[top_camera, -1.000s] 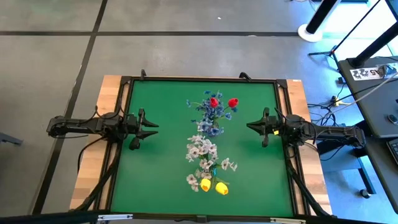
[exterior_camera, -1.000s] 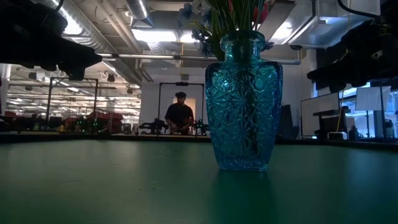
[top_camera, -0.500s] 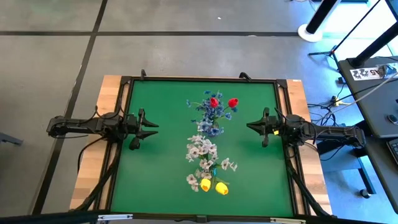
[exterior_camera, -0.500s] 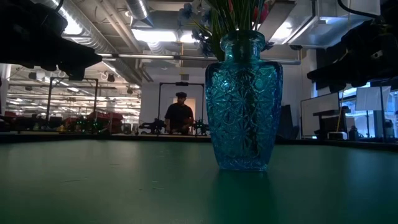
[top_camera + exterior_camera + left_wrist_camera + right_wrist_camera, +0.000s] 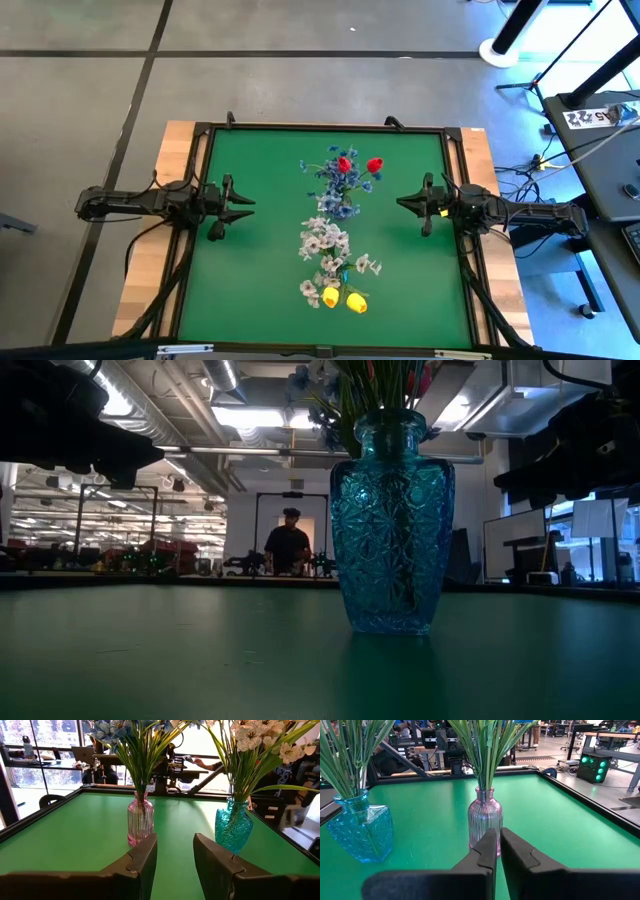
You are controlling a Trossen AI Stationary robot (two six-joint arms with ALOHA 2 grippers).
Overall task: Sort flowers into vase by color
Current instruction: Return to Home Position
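Observation:
Two vases stand along the table's middle. The far one, a pink ribbed glass vase (image 5: 139, 822) (image 5: 485, 817), holds blue sprays (image 5: 333, 176) and red tulips (image 5: 358, 164). The nearer one, a blue cut-glass vase (image 5: 390, 525) (image 5: 233, 825), holds white blossoms (image 5: 323, 240) and yellow tulips (image 5: 343, 298). All stems stand inside the vase necks. My left gripper (image 5: 245, 205) (image 5: 175, 857) hovers open at the table's left side, pointing level toward the vases, nothing between its fingers. My right gripper (image 5: 403, 203) (image 5: 497, 850) hovers shut at the right side, facing the pink vase.
A black frame (image 5: 325, 128) borders the green mat on all sides. Bare mat lies between each gripper and the vases. In the low view a person (image 5: 290, 545) stands in the room far behind the table.

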